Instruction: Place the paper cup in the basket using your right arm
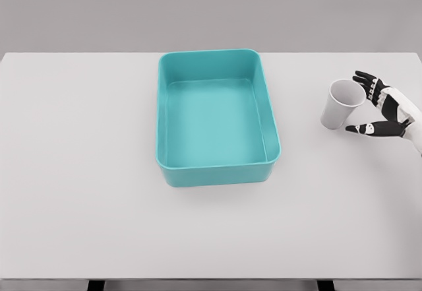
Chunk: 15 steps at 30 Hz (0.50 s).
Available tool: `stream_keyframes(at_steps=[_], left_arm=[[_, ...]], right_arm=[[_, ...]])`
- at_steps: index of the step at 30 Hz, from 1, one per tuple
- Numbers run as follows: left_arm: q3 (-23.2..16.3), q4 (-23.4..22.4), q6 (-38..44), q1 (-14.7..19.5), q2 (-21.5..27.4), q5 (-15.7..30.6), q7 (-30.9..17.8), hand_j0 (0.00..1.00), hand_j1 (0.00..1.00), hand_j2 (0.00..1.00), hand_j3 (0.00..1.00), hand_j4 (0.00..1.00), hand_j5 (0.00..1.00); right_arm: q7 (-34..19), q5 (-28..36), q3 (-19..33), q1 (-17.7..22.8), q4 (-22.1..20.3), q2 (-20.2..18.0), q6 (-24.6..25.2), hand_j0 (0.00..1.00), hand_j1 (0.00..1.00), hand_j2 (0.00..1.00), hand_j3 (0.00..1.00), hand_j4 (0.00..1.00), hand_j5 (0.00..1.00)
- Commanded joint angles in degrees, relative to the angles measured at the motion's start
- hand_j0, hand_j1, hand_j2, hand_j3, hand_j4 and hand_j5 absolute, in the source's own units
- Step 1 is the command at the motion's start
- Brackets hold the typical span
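Note:
A white paper cup (341, 103) stands on the table at the right, tilted with its mouth toward the upper right. My right hand (364, 103) comes in from the right edge, its fingers (366, 80) above and its thumb (371, 129) below, spread around the cup's rim side without closing on it. Whether a fingertip touches the cup I cannot tell. The teal rectangular basket (273, 132) sits at the table's middle, to the left of the cup, and holds nothing. My left arm is out of view.
The white table (79, 172) runs across the whole view, its front edge near the bottom. A grey wall lies behind it.

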State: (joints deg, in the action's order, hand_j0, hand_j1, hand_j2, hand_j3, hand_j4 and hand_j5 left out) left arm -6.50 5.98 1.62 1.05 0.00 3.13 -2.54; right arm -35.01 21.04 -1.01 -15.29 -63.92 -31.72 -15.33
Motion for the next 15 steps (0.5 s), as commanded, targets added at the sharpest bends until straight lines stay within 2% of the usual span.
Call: stream_keyframes(at_steps=[1,5,12,15], left_arm=[[0.0,0.0,0.05,0.0,0.0,0.03,-0.01,1.0,1.0,1.0,1.0,1.0,1.0],[0.0,0.0,-0.04,0.0,0.0,-0.05,-0.01,1.0,1.0,1.0,1.0,1.0,1.0],[0.0,0.0,-0.04,0.0,0.0,-0.05,-0.01,1.0,1.0,1.0,1.0,1.0,1.0],[0.0,0.0,-0.04,0.0,0.0,0.03,-0.01,1.0,1.0,1.0,1.0,1.0,1.0]], right_arm=[[0.01,0.85,0.39,0.0,0.02,0.43,0.03,1.0,1.0,1.0,1.0,1.0,1.0],[0.01,1.11,3.02,-0.09,0.9,2.63,-0.06,1.0,1.0,1.0,1.0,1.0,1.0],[0.01,1.11,3.38,-0.09,1.07,5.09,-0.67,1.0,1.0,1.0,1.0,1.0,1.0],[0.01,1.11,3.38,-0.09,2.92,6.06,-2.08,1.0,1.0,1.0,1.0,1.0,1.0]])
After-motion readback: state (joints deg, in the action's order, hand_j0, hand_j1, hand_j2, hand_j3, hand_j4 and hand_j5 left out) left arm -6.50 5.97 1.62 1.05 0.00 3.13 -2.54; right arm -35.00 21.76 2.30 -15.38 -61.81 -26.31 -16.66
